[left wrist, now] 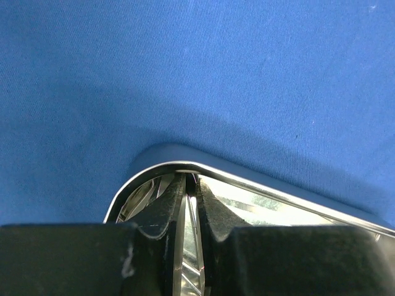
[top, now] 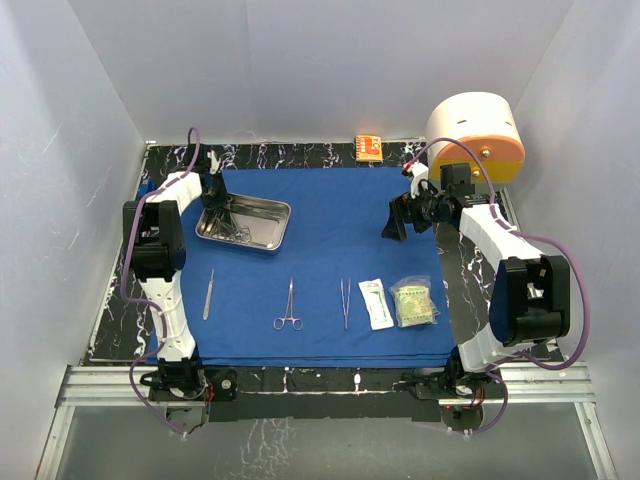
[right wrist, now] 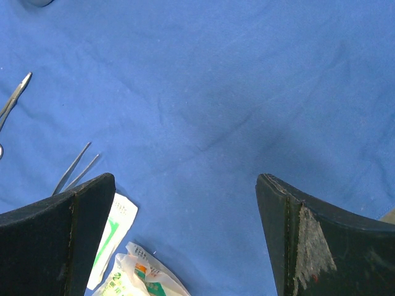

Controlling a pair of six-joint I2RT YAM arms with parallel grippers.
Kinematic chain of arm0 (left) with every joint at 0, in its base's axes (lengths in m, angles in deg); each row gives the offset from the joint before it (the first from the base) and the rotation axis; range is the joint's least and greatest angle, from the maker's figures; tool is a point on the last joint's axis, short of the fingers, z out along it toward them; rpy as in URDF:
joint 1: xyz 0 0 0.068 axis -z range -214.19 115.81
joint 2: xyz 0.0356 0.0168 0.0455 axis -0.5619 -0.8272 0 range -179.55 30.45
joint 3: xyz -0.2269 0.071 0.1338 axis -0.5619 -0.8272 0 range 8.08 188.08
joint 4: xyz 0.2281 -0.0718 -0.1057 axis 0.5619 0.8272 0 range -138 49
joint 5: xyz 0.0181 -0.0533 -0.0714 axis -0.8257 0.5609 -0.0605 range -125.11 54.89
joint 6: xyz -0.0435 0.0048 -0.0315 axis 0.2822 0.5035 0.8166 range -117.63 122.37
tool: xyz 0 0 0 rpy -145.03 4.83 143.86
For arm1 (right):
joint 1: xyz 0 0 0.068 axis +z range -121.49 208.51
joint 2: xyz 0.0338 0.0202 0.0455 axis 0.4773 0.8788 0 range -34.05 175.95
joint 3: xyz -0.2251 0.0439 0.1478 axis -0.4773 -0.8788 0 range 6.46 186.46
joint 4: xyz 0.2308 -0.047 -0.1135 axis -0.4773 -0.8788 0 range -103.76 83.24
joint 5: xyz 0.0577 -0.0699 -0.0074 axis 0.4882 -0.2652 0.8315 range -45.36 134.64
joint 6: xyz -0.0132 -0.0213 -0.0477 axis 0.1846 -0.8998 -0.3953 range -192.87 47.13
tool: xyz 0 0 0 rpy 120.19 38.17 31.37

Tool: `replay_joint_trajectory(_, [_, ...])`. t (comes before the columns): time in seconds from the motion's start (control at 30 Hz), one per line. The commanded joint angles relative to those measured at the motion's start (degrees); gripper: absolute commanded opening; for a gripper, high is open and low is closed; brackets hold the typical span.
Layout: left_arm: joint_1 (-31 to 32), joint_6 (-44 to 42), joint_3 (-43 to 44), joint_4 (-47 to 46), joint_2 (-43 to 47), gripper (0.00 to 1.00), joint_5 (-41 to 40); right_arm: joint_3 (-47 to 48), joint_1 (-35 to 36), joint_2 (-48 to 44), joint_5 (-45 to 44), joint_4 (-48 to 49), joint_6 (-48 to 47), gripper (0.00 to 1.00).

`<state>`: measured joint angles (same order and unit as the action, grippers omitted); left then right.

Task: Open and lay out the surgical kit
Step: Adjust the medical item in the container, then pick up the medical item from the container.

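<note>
Left fingers (left wrist: 159,213) pinch a slim instrument (left wrist: 187,250) in the steel tray (left wrist: 265,184), right fingers (right wrist: 55,240) gape empty over the drape (right wrist: 216,92); print on the packets (right wrist: 114,234) illegible.

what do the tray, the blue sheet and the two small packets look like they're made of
Tray: metal, probably stainless steel, polished; its rim mirrors light.
Blue sheet: woven cloth, matte; fine weave and soft creases show.
White packet: paper or plastic film, flat, printed green; hard to tell which.
Green packet: glossy clear plastic film, crinkled and glinting.
</note>
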<state>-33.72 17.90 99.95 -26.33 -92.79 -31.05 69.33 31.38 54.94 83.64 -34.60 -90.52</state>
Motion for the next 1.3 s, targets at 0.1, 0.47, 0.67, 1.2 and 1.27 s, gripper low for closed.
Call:
replay_joint_trajectory(0.1, [-0.4, 2.3, -0.7, 1.5, 5.6, 0.0, -1.3, 0.8, -0.3, 0.3, 1.1, 2.6, 0.4, 0.98])
replay_joint_trajectory(0.47, [-0.5, 4.7, -1.0, 1.2, 8.3, 0.0, -1.6, 1.0, -0.3, 0.5, 1.3, 2.4, 0.3, 0.98])
replay_joint_trajectory(0.67, [-0.6, 5.0, -1.9, -0.1, 8.7, 0.0, -1.3, 1.0, -0.3, 0.7, 1.4, 2.4, 0.4, 0.98])
replay_joint_trajectory(1.2, [-0.5, 5.2, -1.5, -1.9, 11.7, 0.0, -1.5, 1.2, -0.3, 1.3, 1.6, 2.4, 0.5, 0.98])
replay_joint_trajectory(1.27, [-0.5, 5.3, -1.5, -1.9, 12.0, 0.0, -1.6, 1.3, -0.3, 1.6, 1.7, 2.3, 0.5, 0.98])
